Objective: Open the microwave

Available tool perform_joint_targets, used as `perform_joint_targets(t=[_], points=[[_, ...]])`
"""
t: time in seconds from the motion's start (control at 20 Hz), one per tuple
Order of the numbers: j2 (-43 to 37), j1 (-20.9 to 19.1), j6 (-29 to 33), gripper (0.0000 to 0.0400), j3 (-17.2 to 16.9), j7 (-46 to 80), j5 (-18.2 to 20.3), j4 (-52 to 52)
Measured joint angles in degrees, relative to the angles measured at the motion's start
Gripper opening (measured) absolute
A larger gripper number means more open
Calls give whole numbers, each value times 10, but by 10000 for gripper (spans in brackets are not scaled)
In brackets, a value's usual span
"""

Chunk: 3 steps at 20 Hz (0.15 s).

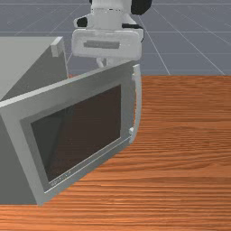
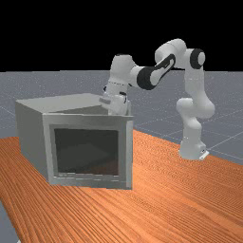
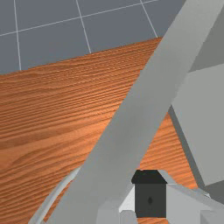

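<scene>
Reads plain mid-grey across the microwave door (image 1: 72, 94), lighter along the top edge. Turns near-black in the door window (image 1: 85, 131), tinted brown on one side and greenish on the other, with tiny pale marks in a row beneath. Looks pale grey on the handle (image 1: 139, 106) along the door's free edge. Shows plain grey on the microwave body (image 2: 28, 137) behind the door, lighter on top. Glows orange-brown with dark grain streaks on the wooden table (image 1: 180, 180) below the door. Beyond the door, shows slate-grey with thin pale grid lines on the floor (image 1: 189, 40), black in the sky (image 2: 95, 28), white with black joint covers (image 2: 147, 78) on the Panda arm (image 2: 194, 107).
</scene>
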Motion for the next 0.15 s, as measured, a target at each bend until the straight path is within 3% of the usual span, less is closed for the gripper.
perform_joint_targets(t=[0.15], points=[[118,24,-71,0,20,11,15,170]])
